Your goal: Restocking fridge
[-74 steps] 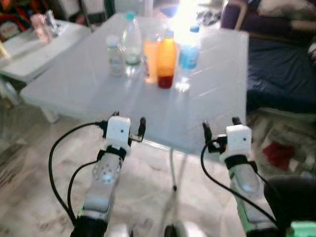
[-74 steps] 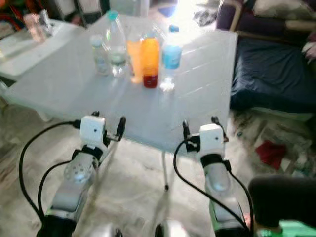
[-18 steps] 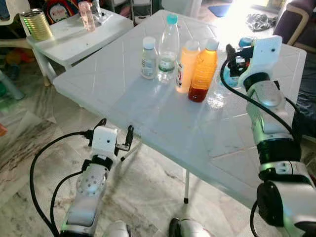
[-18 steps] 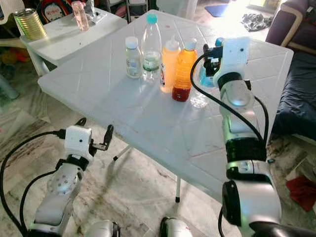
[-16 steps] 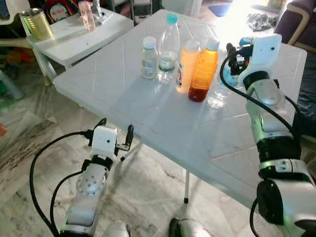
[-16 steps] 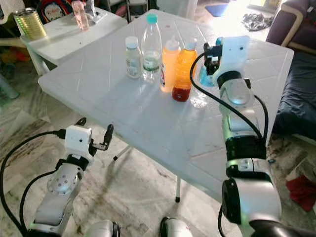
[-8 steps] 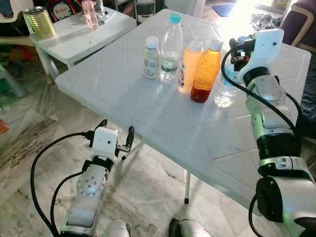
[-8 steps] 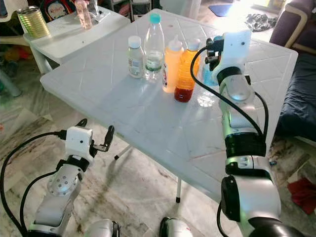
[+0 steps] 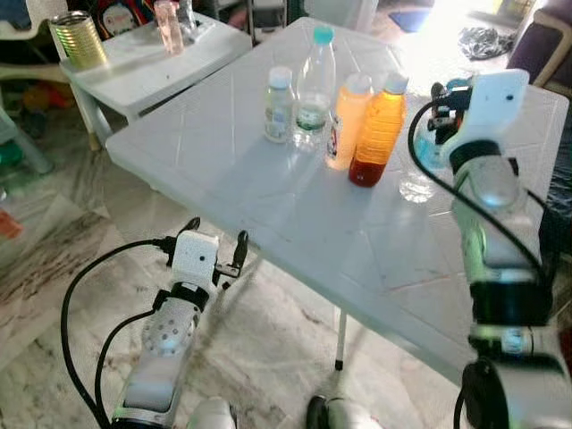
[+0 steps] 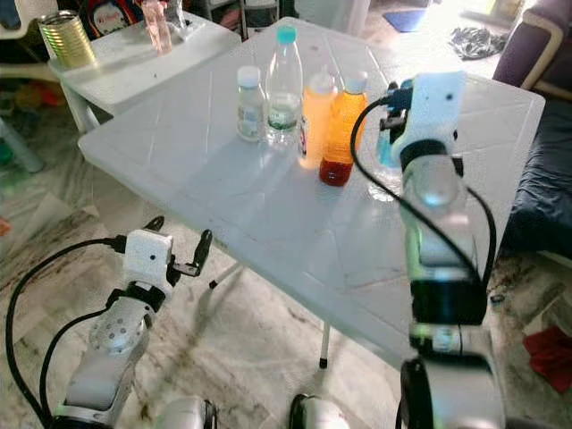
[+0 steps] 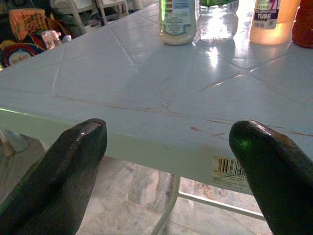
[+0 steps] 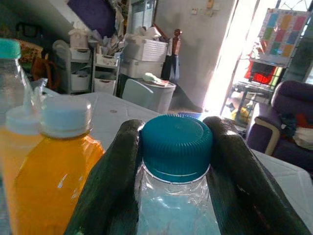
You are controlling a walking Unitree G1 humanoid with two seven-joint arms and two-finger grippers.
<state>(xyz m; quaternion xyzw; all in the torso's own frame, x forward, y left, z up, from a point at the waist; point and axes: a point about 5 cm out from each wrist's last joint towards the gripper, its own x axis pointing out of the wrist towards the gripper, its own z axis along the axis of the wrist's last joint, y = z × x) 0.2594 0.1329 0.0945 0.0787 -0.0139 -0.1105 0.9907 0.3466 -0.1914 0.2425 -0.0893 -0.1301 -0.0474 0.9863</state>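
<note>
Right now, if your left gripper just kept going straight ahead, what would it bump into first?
Probably the white table's near edge. The left gripper points at it, fingers open.

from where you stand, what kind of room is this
Probably a lived-in room of a home: a white plastic table carrying drink bottles, a dark sofa on the right, and storage drawers along the far wall. Marble-look floor underfoot.

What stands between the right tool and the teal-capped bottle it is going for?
Nothing visible does. The right tool already straddles the neck of the teal-capped bottle, one finger on each side just below the cap. The orange juice bottle stands beside it, outside the fingers.
</note>
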